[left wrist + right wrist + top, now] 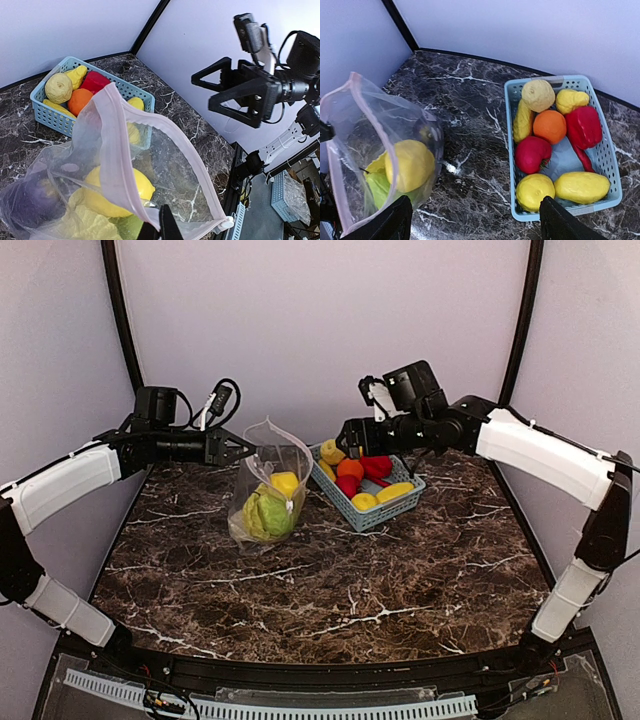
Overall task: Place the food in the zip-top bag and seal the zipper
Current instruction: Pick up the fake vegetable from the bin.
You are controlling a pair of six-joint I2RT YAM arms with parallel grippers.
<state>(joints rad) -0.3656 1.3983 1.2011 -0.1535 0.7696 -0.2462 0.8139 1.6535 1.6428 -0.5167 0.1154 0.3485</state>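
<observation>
The clear dotted zip-top bag [252, 485] stands open left of centre, with a yellow fruit [285, 483] and yellow-green cabbage [265, 517] inside. My left gripper [249, 450] is shut on the bag's pink zipper strip [112, 150] and holds the mouth up; a dark purple eggplant [27, 200] also shows inside. My right gripper [343, 439] is open and empty, hovering between the bag and the light blue basket [345, 508]. In the right wrist view the basket [511, 125] holds an orange [550, 126], red pieces [532, 153] and several yellow pieces.
The arms work over a dark marble table [330, 590] with grey walls behind and at the sides. The basket stands at the back, right of the bag, with a strip of bare marble [475, 150] between them. A black rail runs along the table's near edge.
</observation>
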